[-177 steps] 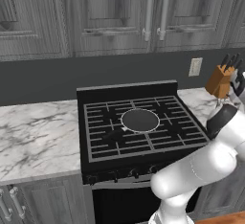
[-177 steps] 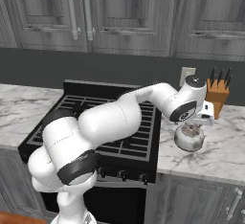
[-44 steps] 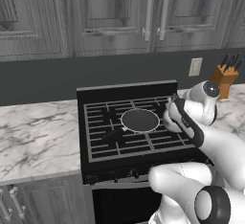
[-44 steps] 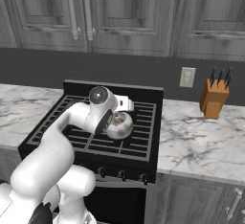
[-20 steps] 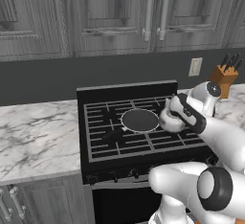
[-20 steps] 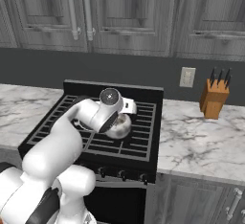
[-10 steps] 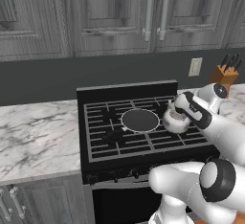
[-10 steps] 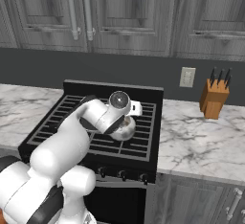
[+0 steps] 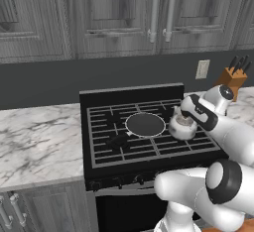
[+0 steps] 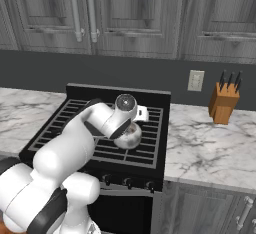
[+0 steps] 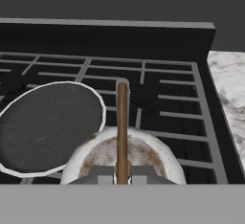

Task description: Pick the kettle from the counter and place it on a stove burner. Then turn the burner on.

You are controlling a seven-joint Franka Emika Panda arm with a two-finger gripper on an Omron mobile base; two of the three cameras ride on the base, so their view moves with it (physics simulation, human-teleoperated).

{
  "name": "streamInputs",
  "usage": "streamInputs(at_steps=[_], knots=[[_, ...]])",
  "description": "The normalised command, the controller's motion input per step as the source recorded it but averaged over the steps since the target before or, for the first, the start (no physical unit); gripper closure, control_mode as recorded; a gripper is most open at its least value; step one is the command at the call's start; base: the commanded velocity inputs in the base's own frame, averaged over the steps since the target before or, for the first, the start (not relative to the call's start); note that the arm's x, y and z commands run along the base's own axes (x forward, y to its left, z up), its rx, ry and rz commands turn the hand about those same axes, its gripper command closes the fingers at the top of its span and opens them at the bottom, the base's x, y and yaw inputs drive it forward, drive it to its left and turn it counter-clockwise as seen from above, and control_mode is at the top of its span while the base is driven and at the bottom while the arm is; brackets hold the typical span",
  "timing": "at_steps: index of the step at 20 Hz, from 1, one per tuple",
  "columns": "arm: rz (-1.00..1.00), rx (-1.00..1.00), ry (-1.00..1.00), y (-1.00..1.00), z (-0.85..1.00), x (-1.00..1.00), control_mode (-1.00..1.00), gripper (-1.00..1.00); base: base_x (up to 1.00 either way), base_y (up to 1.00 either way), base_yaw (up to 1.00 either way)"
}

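On the left, the marble table (image 9: 34,137) lies bare and flat, with its thick front edge level with the cooktop. Next comes the stove burner (image 9: 149,132), a black grate of crossing bars, and on its middle a round dark disc (image 9: 145,125) with a pale rim. The kettle (image 9: 182,127) is just right of that disc, over the right-hand bars of the grate. Whether it is resting on them or hanging slightly above I cannot tell.

In the hand view, the kettle's thin arched handle (image 11: 122,122) runs straight up between the fingertips, so the end effector (image 11: 122,173) is pinching that handle from above with its fingers pressed together. Holding it at the top of the arch probably lets the kettle hang level with the spout clear of the arm.

The disc's rim sits very near the kettle's side, so there is little room leftward. Rightward the grate has a few more bars before the stove's edge, then more table (image 10: 210,143), and farther back a knife block (image 10: 222,103) well apart. The knobs (image 10: 127,182) on the stove front are untouched, I judge.
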Motion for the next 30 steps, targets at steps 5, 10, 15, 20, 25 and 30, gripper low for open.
streamInputs(at_steps=[5,10,15,20,25,30], knots=[[0.0,0.0,0.01,0.0,0.0,0.0,-1.0,1.0,0.0,0.0,0.0],[0.0,0.0,0.0,0.0,0.0,0.0,-1.0,1.0,0.0,0.0,0.0],[0.0,0.0,0.0,0.0,0.0,0.0,-1.0,1.0,0.0,0.0,0.0],[0.0,0.0,0.0,0.0,0.0,0.0,-1.0,-1.0,0.0,0.0,0.0],[0.0,0.0,0.0,0.0,0.0,0.0,-1.0,-1.0,0.0,0.0,0.0],[0.0,0.0,-0.01,0.0,0.06,-0.04,-1.0,-1.0,0.0,0.0,0.0]])
